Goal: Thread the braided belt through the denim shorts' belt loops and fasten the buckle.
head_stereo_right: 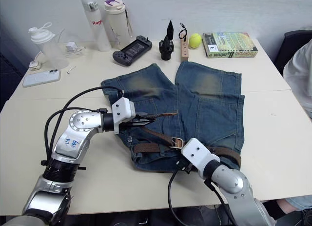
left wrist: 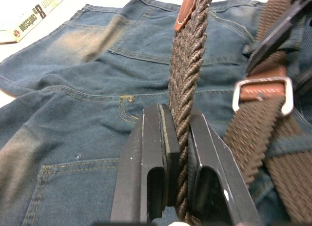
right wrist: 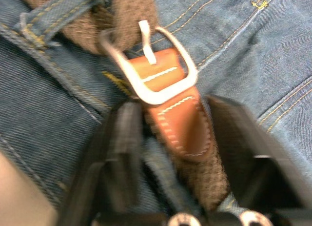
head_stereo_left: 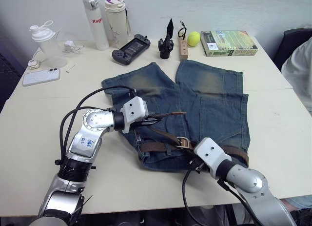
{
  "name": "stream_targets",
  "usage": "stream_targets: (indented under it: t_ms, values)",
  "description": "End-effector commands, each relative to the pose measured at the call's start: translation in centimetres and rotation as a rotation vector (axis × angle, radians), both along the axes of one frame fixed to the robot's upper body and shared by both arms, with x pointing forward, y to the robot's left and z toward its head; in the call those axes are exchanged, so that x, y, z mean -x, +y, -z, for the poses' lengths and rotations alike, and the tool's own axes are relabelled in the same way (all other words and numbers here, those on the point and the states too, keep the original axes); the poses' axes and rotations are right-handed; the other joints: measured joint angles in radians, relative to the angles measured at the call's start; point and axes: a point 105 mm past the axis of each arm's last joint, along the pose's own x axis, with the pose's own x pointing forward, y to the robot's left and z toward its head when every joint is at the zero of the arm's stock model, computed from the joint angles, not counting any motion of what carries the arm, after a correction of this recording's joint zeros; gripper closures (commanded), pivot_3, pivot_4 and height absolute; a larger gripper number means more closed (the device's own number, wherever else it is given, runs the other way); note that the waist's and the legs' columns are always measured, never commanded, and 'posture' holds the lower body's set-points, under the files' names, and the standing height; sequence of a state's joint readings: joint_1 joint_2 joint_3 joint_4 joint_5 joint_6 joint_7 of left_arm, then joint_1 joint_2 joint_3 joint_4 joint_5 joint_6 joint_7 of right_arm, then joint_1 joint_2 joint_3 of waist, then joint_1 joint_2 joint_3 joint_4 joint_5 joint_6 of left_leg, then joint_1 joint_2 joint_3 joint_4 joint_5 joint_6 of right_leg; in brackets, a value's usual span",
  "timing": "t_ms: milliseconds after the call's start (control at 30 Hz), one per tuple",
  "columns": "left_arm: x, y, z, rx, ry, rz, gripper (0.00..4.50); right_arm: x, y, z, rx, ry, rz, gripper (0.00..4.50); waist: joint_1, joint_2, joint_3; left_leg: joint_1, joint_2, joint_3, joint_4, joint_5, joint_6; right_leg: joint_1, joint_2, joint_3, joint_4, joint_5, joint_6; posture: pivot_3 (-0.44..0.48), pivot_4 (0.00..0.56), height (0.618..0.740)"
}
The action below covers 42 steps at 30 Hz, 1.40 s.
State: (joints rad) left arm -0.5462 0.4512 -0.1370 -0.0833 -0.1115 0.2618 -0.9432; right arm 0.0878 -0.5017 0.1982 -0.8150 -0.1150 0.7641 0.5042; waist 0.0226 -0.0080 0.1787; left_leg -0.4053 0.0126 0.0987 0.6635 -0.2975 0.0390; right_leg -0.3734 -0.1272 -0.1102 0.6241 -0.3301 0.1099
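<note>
Our left gripper [left wrist: 178, 153] has its fingers clamped on the braided belt [left wrist: 187, 89] tail, lifted over the denim shorts [head_stereo_left: 214, 106]; if it slips, the tail drops onto the shorts, still threaded through the buckle [right wrist: 151, 65]. Our right gripper [right wrist: 170, 133] straddles the leather end, fingers apart. White table [head_stereo_left: 48, 113], with bottles and a book at its far edge
</note>
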Motion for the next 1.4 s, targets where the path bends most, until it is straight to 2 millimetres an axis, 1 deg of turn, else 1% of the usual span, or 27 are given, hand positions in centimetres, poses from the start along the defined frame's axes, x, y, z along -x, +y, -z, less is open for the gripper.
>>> stream_targets:
  t_ms: [33,133,233,367,633,767,900,1000,1333,1400]
  values:
    - [-0.3,0.1,-0.7,-0.011,-0.035,-0.010,4.50,-0.4,-0.2,-1.4,0.004,-0.059,0.015,4.41,0.000,0.000,0.000,0.000,0.000,0.000,0.000,0.000,0.000,0.000,0.000,0.000,0.000,0.000,0.000,0.000,0.150,0.740]
    - [-0.4,0.1,-0.6,-0.016,-0.027,-0.014,4.50,-0.6,0.4,-2.0,0.003,-0.083,0.001,4.41,0.000,0.000,0.000,0.000,0.000,0.000,0.000,0.000,0.000,-0.001,0.000,0.000,0.001,0.000,0.000,0.000,0.150,0.740]
    - [-0.5,0.1,-0.2,-0.034,-0.022,-0.017,4.50,-0.7,1.0,-2.6,0.041,-0.126,-0.037,4.41,-0.002,0.000,0.000,0.000,0.000,0.001,0.000,0.000,0.000,-0.001,0.000,0.000,0.001,0.000,0.000,0.000,0.150,0.740]
    - [-0.7,0.2,0.5,-0.085,-0.011,-0.023,4.50,-0.9,1.5,-2.8,0.090,-0.163,-0.074,4.41,-0.002,0.000,0.000,0.000,0.000,0.001,0.000,0.000,0.000,-0.001,0.001,0.001,0.001,0.000,0.000,0.000,0.150,0.740]
    - [-0.3,1.0,2.3,-0.213,0.028,0.000,4.50,-1.2,1.9,-3.0,0.103,-0.183,-0.074,4.41,-0.003,0.000,0.000,0.000,0.001,0.003,0.000,0.000,0.000,-0.002,0.002,0.002,0.002,0.000,0.000,0.000,0.150,0.740]
    - [-0.1,1.0,2.5,-0.235,0.029,0.009,4.50,-1.4,2.0,-3.1,0.108,-0.186,-0.078,4.41,-0.003,0.000,0.000,0.000,0.001,0.003,0.000,0.000,0.000,-0.002,0.002,0.002,0.002,0.000,0.000,0.000,0.150,0.740]
    - [-0.2,1.4,3.1,-0.290,0.012,0.003,4.50,-1.4,2.1,-3.2,0.110,-0.193,-0.087,4.41,-0.003,0.000,0.000,0.000,0.001,0.003,0.000,0.000,0.000,-0.002,0.002,0.002,0.002,0.000,0.000,0.000,0.150,0.740]
    - [-0.4,1.2,2.9,-0.286,0.001,0.000,4.50,-1.3,2.6,-3.5,0.130,-0.217,-0.123,4.41,-0.003,0.000,0.000,0.000,0.001,0.003,0.000,0.000,0.000,-0.002,0.002,0.002,0.002,0.000,0.000,0.000,0.150,0.740]
    - [-0.5,0.6,2.8,-0.310,-0.030,0.023,4.50,-1.3,3.2,-3.4,0.183,-0.236,-0.176,4.41,-0.004,0.000,0.000,0.000,0.001,0.004,0.001,0.000,0.000,-0.002,0.003,0.003,0.002,0.000,0.000,0.000,0.150,0.740]
    - [-0.6,0.3,2.9,-0.343,-0.058,0.041,4.50,-1.3,3.4,-3.4,0.184,-0.236,-0.181,4.41,-0.004,0.000,0.000,0.000,0.001,0.004,0.001,0.000,0.001,-0.002,0.003,0.003,0.002,0.000,0.000,0.000,0.150,0.740]
